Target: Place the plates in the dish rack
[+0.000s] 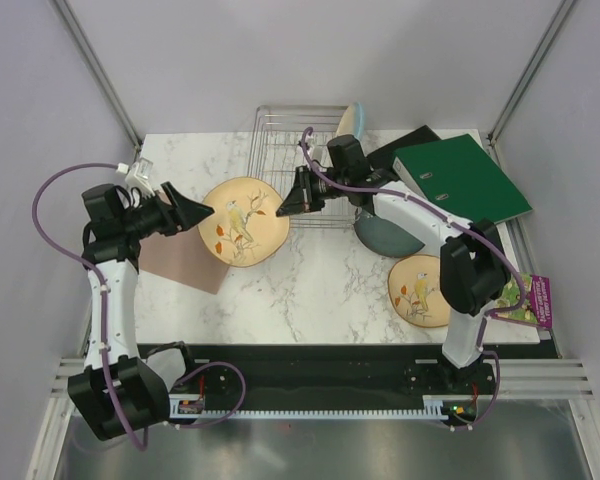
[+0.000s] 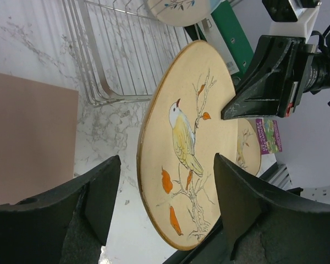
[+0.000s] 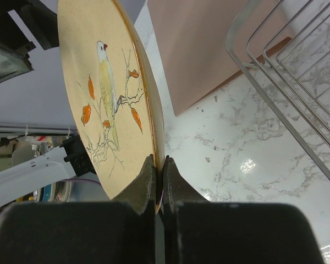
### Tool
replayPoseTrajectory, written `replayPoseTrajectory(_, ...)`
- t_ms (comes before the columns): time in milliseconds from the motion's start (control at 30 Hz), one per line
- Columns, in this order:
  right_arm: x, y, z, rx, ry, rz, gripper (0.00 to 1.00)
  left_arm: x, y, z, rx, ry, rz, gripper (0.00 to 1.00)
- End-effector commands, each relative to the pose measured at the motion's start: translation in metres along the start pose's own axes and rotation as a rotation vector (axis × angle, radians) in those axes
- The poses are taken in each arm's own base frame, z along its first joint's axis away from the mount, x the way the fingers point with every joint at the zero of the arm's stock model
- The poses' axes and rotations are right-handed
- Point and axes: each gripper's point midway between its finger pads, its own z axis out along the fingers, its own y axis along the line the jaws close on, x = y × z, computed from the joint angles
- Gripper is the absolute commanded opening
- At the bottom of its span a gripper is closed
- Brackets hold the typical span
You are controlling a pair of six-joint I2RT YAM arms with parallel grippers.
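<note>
the right gripper [image 3: 159,165] is clamped on the rim of a bird plate [image 1: 243,222], holding it tilted on edge just beside the dish rack's [image 1: 270,150] front corner. its painted face is turned towards the left gripper [image 1: 206,210], whose fingers are spread apart. i can read no writing on the plate.

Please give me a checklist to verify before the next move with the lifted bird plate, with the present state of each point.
1. The right claw is shut on the rim of the bird plate: ok.
2. The left claw is open: ok.
3. The left claw is clear of the plate: cannot tell.
4. The plate is tilted up on edge: ok.
5. The dish rack has free slots on the side near the plate; only one cream plate and one light blue plate stand at its far right corner: ok.
</note>
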Motion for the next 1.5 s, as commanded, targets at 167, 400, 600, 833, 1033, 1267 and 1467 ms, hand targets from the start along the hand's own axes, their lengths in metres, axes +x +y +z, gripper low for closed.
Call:
replayPoseTrajectory(167,-0.053,0.071,-0.003,-0.188,-0.125,-0.146,0.0,0.008,0.008,0.011,0.04,0.02,-0.037,0.57)
replayPoseTrajectory(400,-0.045,0.055,0.006,-0.155,-0.111,-0.116,0.0,0.008,0.0,0.011,0.103,0.028,-0.032,0.05)
replayPoseTrajectory(600,-0.03,0.043,0.014,-0.166,-0.064,-0.102,0.52,0.013,-0.002,0.013,0.131,0.042,-0.045,0.02)
replayPoseTrajectory(833,-0.026,0.042,0.027,-0.206,-0.03,-0.082,0.56,0.011,-0.001,0.014,0.137,0.044,-0.05,0.02)
replayPoseTrajectory(1033,-0.018,0.034,0.04,-0.198,-0.008,-0.067,0.41,0.013,-0.004,0.015,0.163,0.053,-0.065,0.02)
replayPoseTrajectory(1267,-0.028,0.033,0.032,-0.182,-0.04,-0.086,0.0,0.009,0.009,0.017,0.094,0.028,-0.061,0.18)
replayPoseTrajectory(1467,-0.094,0.027,-0.023,-0.078,-0.202,-0.165,0.0,-0.016,0.048,0.009,-0.196,-0.038,0.069,0.64)
